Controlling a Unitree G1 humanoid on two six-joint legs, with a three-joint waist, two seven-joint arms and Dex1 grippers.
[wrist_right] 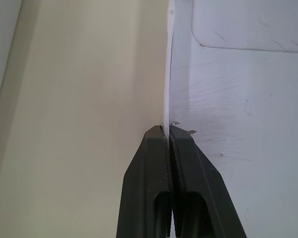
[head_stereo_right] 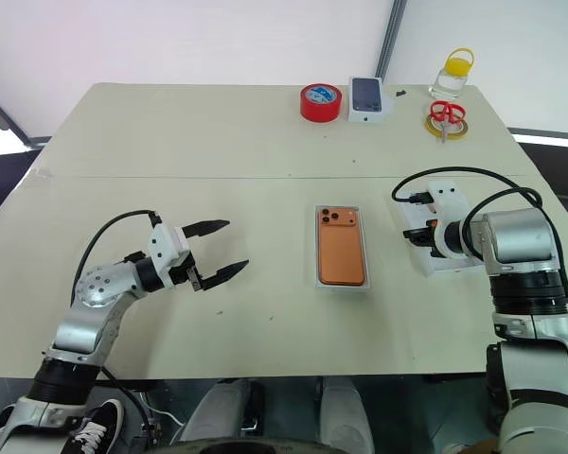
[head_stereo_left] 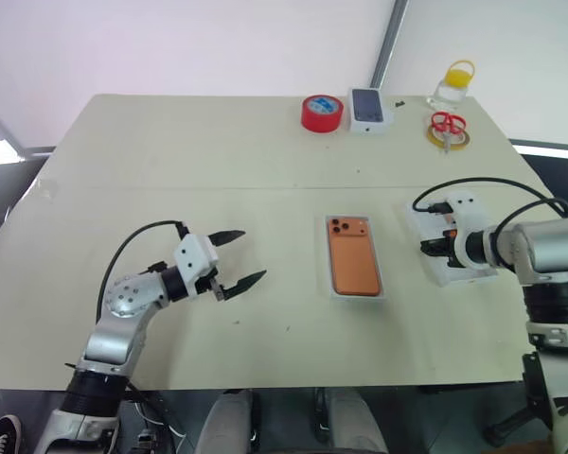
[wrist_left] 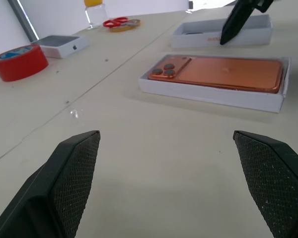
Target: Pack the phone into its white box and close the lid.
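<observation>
Nearest, at the left: left gripper (head_stereo_left: 254,253) with fingers spread wide over the table (head_stereo_left: 170,170), holding nothing, well apart from the rest. Best left there or brought up to steady the box (head_stereo_left: 356,296) by its left wall.

In the middle: phone (head_stereo_left: 352,260) already lying flat in the box, camera end far, so packing looks done and only closing remains.

To the right, just beside the box: right gripper (wrist_right: 169,130) pinched shut on the thin left wall of what looks like the upturned lid (wrist_right: 228,89).

Lift gently, since a grip on one thin edge lets the lid swing or slip. Raise clear of the table, turn hollow side down, square all four corners over the box, then lower level and press evenly.

Far edge: tape (head_stereo_left: 322,113), small box (head_stereo_left: 369,106), scissors (head_stereo_left: 447,125), bottle (head_stereo_left: 452,85), all well out of the way.
</observation>
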